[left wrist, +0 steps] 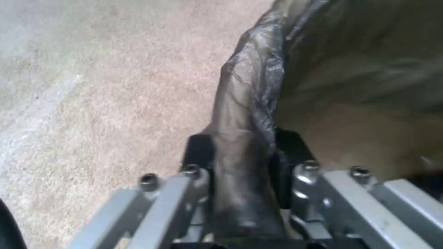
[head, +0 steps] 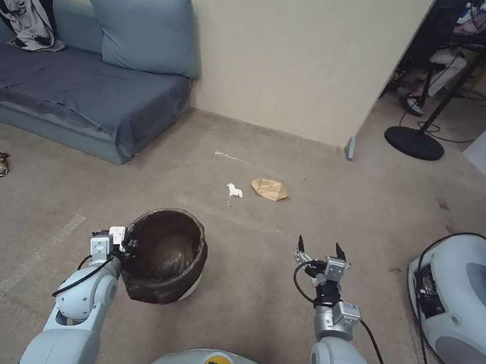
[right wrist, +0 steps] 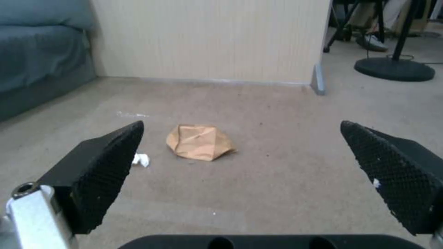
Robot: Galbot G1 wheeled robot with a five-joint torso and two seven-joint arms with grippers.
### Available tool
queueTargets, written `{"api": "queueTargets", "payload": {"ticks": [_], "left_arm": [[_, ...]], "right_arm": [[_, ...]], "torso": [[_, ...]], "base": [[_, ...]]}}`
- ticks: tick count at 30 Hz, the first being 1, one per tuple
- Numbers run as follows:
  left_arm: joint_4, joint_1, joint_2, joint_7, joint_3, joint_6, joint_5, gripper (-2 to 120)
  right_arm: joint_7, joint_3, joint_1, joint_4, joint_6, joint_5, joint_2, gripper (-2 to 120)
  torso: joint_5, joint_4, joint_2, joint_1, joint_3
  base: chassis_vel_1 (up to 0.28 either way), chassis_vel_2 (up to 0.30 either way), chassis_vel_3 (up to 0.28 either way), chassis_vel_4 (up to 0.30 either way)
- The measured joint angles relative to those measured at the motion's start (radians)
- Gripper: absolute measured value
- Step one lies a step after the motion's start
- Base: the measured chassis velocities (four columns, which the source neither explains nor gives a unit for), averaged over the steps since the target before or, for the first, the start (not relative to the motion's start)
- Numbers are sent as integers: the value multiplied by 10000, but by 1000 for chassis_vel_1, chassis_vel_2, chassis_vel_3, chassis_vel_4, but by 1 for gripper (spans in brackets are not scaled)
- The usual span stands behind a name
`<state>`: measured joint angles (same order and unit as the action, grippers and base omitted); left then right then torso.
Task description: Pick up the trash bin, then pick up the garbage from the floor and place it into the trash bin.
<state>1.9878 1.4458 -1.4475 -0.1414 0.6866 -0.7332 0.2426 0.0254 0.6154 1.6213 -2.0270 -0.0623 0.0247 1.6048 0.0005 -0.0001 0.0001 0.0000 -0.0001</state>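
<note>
— Two grippers at work? Where is each?

— Left gripper [head: 127, 244], lower left of the head view, is clamped on the rim of the trash bin [head: 165, 255]; in the left wrist view the bag-covered rim [left wrist: 247, 138] sits pinched between its pads. The bin tilts, lower centre-left.

— And the other?

— Right gripper [head: 322, 248], lower right of centre, jaws spread wide, holding nothing.

— Garbage?

— Tan crumpled paper [head: 269, 189] and a white scrap [head: 234, 190] just beside it, mid-frame on the carpet [head: 327, 182]. A dark wrapper [head: 0, 163] lies at the far left edge, near the sofa [head: 75, 92].
</note>
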Motion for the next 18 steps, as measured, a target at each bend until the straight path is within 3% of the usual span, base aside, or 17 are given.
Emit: {"api": "queueTargets", "payload": {"ticks": [5, 14, 18], "left_arm": [[95, 51, -22, 14, -46, -2, -19, 8], [585, 254, -21, -43, -55, -18, 257, 7], [1002, 447, 42, 312, -53, 419, 390, 5]], "right_arm": [[-1, -7, -13, -14, 1, -9, -9, 100], [-51, -51, -37, -78, 10, -32, -8, 100], [-84, -33, -32, -213, 52, -31, -27, 100]], "torso": [[-7, -2, 0, 0, 0], [-13, 1, -1, 1, 3], [-9, 1, -2, 0, 3]], "base": [[0, 0, 0, 0], [0, 0, 0, 0], [0, 0, 0, 0]]}}
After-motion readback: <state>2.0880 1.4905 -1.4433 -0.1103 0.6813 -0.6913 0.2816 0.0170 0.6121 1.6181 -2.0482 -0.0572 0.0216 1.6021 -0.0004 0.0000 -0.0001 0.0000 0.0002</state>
